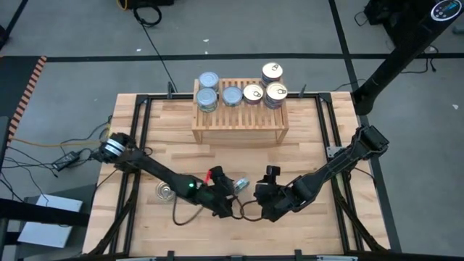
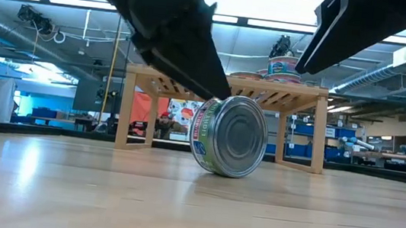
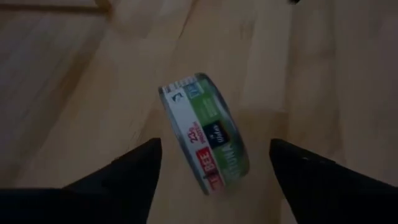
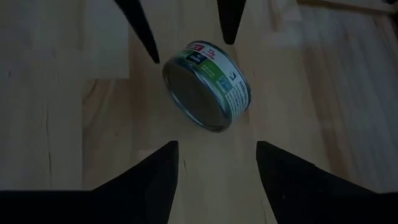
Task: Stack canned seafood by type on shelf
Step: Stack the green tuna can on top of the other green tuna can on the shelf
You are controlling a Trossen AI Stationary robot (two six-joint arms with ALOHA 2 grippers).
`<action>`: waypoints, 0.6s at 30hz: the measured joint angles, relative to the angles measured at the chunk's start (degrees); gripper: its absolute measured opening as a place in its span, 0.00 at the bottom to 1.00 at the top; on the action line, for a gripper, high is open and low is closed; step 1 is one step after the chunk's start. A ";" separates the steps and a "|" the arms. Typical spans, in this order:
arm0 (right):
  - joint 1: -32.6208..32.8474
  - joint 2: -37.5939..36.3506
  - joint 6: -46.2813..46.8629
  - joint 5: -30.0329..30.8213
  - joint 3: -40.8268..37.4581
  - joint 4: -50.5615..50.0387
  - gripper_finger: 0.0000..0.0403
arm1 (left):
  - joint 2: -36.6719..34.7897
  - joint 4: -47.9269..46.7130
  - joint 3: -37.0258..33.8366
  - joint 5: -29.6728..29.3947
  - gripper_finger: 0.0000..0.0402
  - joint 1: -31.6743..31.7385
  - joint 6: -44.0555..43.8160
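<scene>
Shelf [image 1: 239,119] at far middle of table [image 1: 319,152]. Six tins on shelf top: three toward left [image 1: 208,98], three toward right [image 1: 273,93], some stacked. One tin [image 1: 241,184] on its edge on table in front of shelf, between left gripper [image 1: 230,194] and right gripper [image 1: 259,196], touching neither; both stand open. Another tin [image 1: 166,191] flat on table, left of left arm, near front.

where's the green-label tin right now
In the high view, the green-label tin stands on edge on the tabletop, between the open left pincer and right pincer, in front of the shelf.
</scene>
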 joint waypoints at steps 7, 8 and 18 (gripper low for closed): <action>0.07 0.00 0.14 0.69 -0.04 -0.49 0.56 | 4.62 -8.82 8.19 -0.60 0.82 0.02 -1.29; 0.09 0.00 0.14 0.88 -0.04 -0.52 0.56 | 4.77 -9.24 8.26 -0.60 0.82 0.06 -2.41; 0.37 0.02 0.11 1.08 -0.04 -0.66 0.56 | 4.82 -12.52 8.26 -0.96 0.74 2.26 -10.57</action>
